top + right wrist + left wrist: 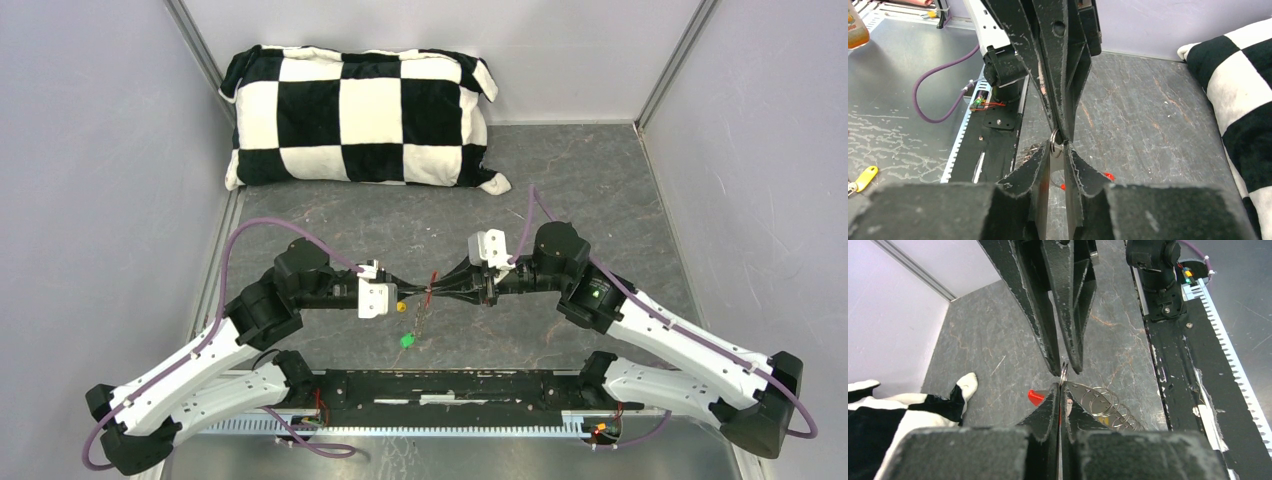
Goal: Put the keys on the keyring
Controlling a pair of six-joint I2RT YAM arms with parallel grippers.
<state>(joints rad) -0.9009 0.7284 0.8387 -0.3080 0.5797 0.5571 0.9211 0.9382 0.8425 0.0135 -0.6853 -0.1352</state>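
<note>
Nearest, one black toothed rail [430, 385] runs along the front edge of the grey stone-patterned tabletop [590, 190]. Just past it are two keys: one green-headed key [406, 340], then one yellow-headed key [400, 307] beside the left fingers. The left gripper [424, 292] is clenched on the thin grey metal keyring with its red tag [430, 288]. The right gripper [441, 291] meets it tip to tip, jaws slightly parted around the ring. Beyond them, bare slab lies between the pale side walls [90, 150], up to one black-and-white checked cushion [360, 115].

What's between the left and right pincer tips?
A thin grey metal keyring loop, with its red plastic tag just beside; clearest in the left wrist view.
</note>
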